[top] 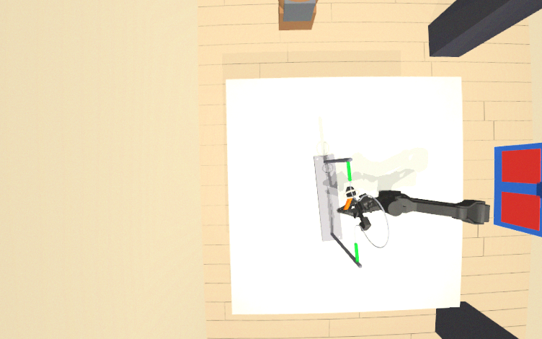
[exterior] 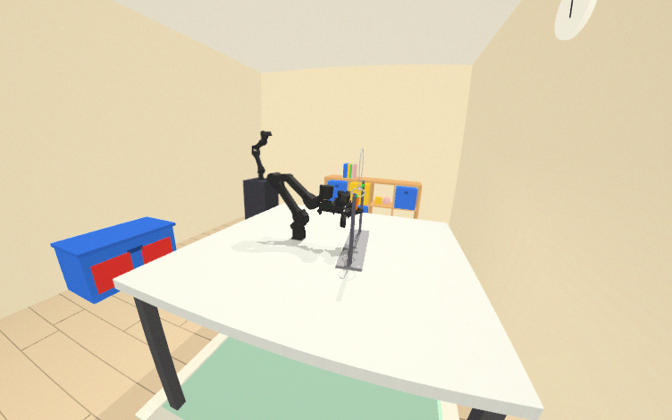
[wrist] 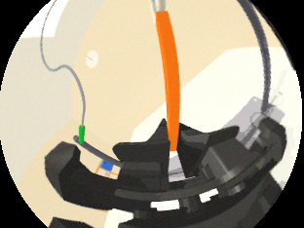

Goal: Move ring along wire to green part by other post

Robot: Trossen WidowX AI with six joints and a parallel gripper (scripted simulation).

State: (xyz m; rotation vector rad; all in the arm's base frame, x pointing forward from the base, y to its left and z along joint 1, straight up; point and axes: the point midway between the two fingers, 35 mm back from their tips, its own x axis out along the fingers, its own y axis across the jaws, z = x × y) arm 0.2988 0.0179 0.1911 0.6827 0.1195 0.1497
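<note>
You see the broad white table (top: 272, 271) (exterior: 297, 297) (wrist: 205, 97) running well beyond the slim grey base plate (top: 321, 208) (exterior: 357, 247) on every side, its edges well apart from that plate. The black robot arm (top: 435, 208) (exterior: 287, 197) reaches toward the plate from one long side. At the plate's ends, the dark grey near post (top: 337, 160) (exterior: 352, 227) (wrist: 265, 63), closer to your exterior camera, and the dark grey far post (top: 345, 249) (wrist: 99, 155) stand upright, your lateral bounds. Between them, above the plate, the thin grey wire (top: 387, 223) (wrist: 84, 102) bends in a wide loop beside your black gripper (top: 342, 209) (exterior: 357, 211) (wrist: 172, 138), leaving tight room there. The gripper is nearly closed, its fingers clamped on the slender orange handle (top: 347, 203) (exterior: 357, 203) (wrist: 169, 73). The handle slants in your top view. The small pale ring (top: 346, 194) (exterior: 357, 188) sits above the plate, at the thin grey stretch just past the near post's green section (top: 349, 172); you cannot tell whether ring and wire touch.
</note>
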